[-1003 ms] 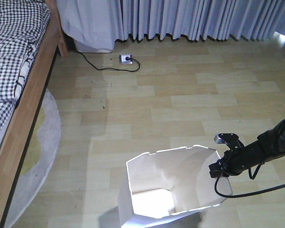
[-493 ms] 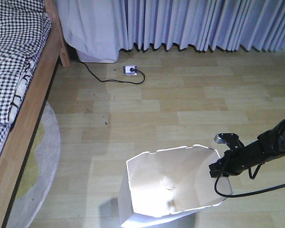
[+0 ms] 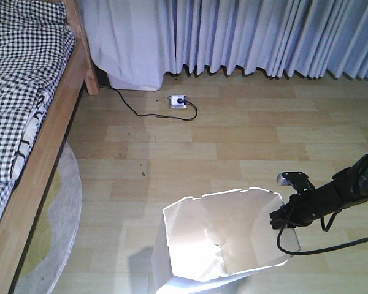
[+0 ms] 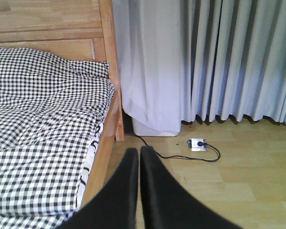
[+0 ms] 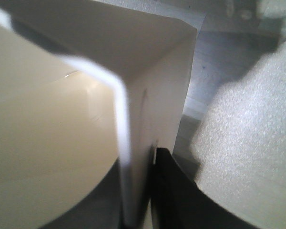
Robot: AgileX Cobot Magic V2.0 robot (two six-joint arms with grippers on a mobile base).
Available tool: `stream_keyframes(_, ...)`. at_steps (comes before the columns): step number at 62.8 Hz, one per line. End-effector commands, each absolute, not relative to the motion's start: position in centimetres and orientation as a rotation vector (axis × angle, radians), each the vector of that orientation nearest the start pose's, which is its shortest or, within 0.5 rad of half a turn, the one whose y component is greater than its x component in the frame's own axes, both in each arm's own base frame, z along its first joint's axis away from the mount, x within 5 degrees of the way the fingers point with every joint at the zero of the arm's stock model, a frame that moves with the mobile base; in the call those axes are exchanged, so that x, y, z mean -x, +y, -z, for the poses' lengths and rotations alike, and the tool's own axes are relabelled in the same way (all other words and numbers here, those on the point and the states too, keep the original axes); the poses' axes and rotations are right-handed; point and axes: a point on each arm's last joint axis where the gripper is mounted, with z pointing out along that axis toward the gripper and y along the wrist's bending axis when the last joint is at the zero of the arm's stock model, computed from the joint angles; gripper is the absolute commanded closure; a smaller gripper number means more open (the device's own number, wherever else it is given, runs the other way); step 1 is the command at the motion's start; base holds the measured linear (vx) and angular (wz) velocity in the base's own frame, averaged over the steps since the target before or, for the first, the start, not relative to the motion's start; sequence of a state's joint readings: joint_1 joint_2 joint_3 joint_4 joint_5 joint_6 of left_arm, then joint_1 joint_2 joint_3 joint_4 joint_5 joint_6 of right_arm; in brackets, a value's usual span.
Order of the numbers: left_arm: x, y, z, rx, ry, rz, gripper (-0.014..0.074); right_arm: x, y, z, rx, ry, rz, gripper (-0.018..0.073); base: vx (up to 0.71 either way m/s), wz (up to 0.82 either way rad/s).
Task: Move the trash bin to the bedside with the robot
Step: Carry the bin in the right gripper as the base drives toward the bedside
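The white faceted trash bin (image 3: 208,245) stands at the bottom middle of the front view, open top facing up. My right gripper (image 3: 281,219) is shut on the bin's right rim; in the right wrist view the thin white wall (image 5: 133,157) sits between the two black fingers (image 5: 169,191). The bed (image 3: 24,116), with a light wooden frame and checked bedding, runs along the left, well apart from the bin. It also fills the left of the left wrist view (image 4: 43,124). My left gripper (image 4: 139,157) is shut and empty, raised, pointing toward the bed's corner.
A round grey and yellow rug (image 3: 55,233) lies beside the bed. A power strip (image 3: 178,100) with a black cable lies by the grey curtains (image 3: 264,37). A white box (image 3: 135,79) stands under the curtain near the bed post. Wooden floor (image 3: 233,147) lies ahead.
The whole view has shifted: bed, curtains and power strip have moved down and right in the frame, so the base is moving. The bin and right gripper keep their place in the view.
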State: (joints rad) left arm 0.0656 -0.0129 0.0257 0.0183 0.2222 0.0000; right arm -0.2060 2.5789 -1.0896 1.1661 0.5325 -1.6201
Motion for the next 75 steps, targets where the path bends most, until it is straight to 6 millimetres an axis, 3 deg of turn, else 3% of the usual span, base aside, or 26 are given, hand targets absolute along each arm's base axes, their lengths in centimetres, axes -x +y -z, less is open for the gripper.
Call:
stream_keyframes(1,-5.58,0.39,-18.58,0.045,1.653,-0.063,0.0603,-33.30,-1.15,4.75,0.414,2.767,-0.970,0.0566,0.20,0.05)
stream_keyframes(75,-5.58,0.39,-18.58,0.045,1.653,-0.063,0.0603,-33.30,-1.14,4.74,0.414,2.767,-0.971,0.0566,0.26,-0.01)
